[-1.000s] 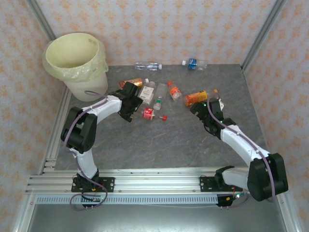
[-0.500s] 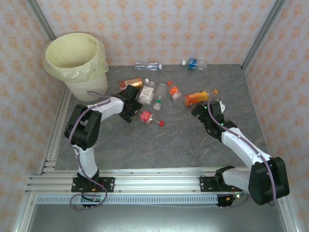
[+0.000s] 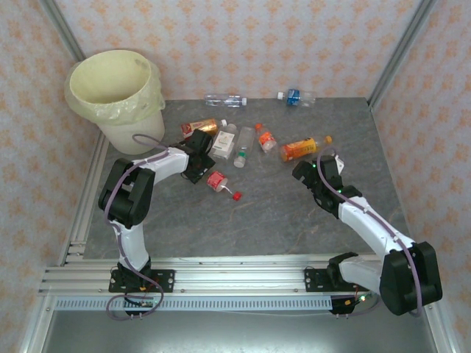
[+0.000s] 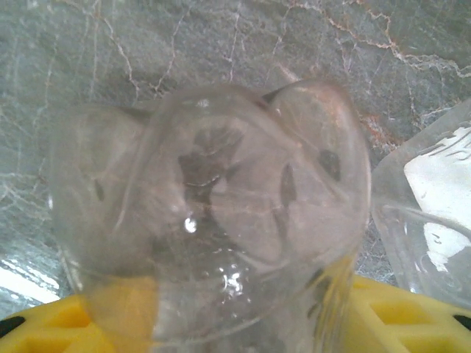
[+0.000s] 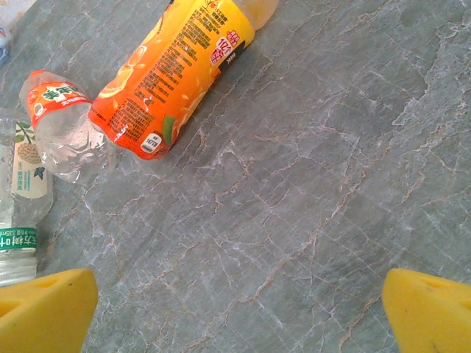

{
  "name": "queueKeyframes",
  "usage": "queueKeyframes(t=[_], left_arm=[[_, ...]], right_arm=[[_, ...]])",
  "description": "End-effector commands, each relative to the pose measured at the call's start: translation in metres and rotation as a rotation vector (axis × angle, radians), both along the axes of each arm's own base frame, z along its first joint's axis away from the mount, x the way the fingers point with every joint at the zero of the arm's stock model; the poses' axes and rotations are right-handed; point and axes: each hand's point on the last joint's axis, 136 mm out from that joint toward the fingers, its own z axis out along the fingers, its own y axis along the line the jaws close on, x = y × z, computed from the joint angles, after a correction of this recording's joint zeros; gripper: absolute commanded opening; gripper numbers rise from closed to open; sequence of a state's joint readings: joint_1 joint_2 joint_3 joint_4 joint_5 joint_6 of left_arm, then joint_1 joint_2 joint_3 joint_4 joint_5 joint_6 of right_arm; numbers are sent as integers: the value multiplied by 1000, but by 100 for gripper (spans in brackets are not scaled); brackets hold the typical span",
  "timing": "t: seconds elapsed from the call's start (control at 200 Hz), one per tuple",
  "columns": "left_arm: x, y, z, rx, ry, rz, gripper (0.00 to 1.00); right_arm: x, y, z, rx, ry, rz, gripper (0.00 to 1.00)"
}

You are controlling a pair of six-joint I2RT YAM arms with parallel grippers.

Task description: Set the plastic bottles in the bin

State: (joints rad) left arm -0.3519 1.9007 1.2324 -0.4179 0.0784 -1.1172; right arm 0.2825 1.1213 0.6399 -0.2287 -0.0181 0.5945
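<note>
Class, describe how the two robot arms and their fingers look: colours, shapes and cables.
Both the left arm and the right arm have smooth white link shells joined by chunky black joints. A thin purple cable runs along the left arm. The wrist views show blocky, bright yellow fingers.

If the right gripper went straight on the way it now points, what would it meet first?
Probably the grey marbled tabletop; the right gripper points down at it. The orange-labelled plastic bottle lies farther on, leftward. Depth is unclear.
</note>
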Motion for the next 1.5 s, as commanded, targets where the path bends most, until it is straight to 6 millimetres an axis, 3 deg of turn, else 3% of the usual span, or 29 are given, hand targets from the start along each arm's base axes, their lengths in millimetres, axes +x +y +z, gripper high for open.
queueKeyframes(t=[0.0, 0.15, 0.33, 0.55, 0.796, 0.991, 1.191, 1.496], left_arm=[[3, 7, 16, 68, -56, -46, 59], [4, 6, 28, 88, -111, -95, 52], [4, 6, 53, 153, -183, -165, 47], [5, 9, 87, 195, -308, -207, 47], [6, 13, 135, 178, -505, -189, 47], [0, 22, 183, 231, -629, -208, 45], [-14, 47, 241, 317, -776, -156, 45], [-22, 72, 373, 495, -993, -214, 44]], right_arm=[[-2, 1, 3, -10, -27, 31, 99], [5, 24, 20, 66, -144, 149, 99], [10, 36, 42, 96, -276, 221, 99], [7, 64, 67, 127, -385, 374, 99], [-1, 98, 81, 113, -456, 508, 99], [-6, 119, 88, 108, -493, 599, 99], [-2, 130, 95, 109, -501, 634, 99], [12, 135, 102, 144, -529, 596, 99]])
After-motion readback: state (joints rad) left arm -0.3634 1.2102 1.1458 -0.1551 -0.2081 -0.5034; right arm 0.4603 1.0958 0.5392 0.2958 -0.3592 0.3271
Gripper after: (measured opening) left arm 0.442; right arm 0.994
